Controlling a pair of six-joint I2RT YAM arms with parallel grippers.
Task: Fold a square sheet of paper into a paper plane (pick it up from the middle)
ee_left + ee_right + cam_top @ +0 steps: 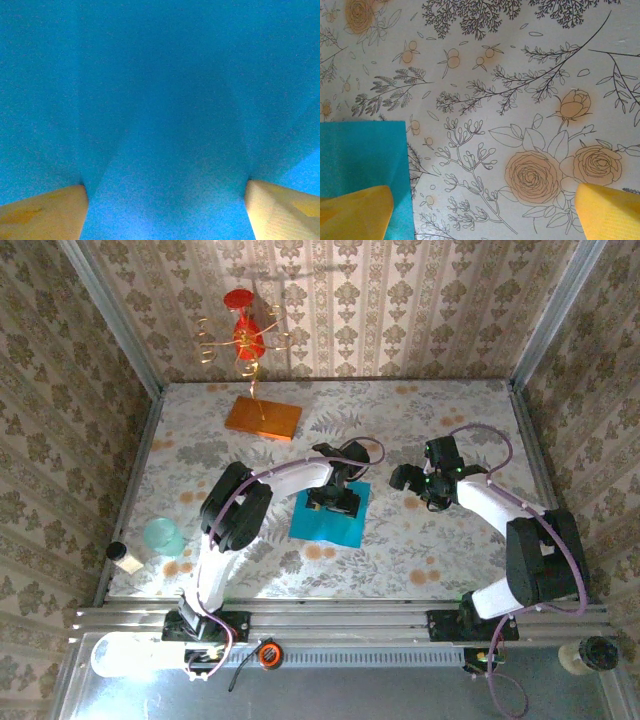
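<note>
The square sheet of paper (318, 522) is cyan-blue and lies flat on the flowered tablecloth, just left of the table's middle. My left gripper (335, 500) is down on the sheet's middle. In the left wrist view the blue paper (160, 100) is very close, with faint ridges running up from the two tan fingertips (42, 212). Those fingertips rest on it, wide apart, so the left gripper (167, 212) is open. My right gripper (412, 480) hovers open over bare cloth to the sheet's right. From the right wrist, the paper's edge (360, 155) lies by the left yellow finger (355, 212).
An orange slab (263, 418) lies at the back left, with a red and gold wire ornament (247, 335) standing on it. A pale green cup (163, 537) and a small white object (125, 557) sit near the left edge. Patterned walls close in three sides.
</note>
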